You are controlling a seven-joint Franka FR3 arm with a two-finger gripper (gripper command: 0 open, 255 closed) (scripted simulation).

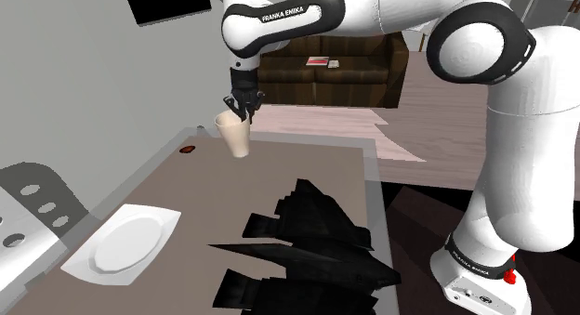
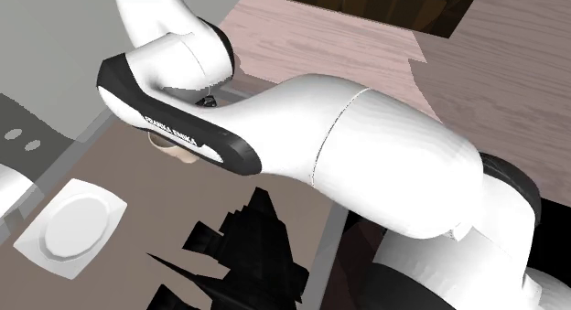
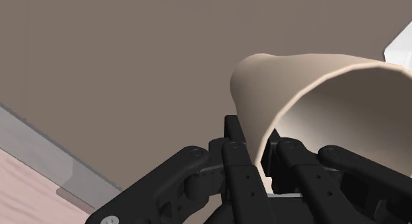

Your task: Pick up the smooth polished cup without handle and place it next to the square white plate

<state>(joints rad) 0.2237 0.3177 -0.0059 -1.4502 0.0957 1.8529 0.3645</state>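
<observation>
gripper (image 1: 243,109) clasped the tilted beige cup (image 1: 235,137) by its rim over the table (image 1: 307,164) near its far edge, open surface toward the plate (image 1: 124,241) at seven o'clock.

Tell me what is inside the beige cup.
Inside the cup, the wrist view shows bare beige inner wall and one finger of the gripper, which pinches the rim. The inside of the cup's bottom is hidden by the viewing angle, so anything there cannot be seen.
</observation>
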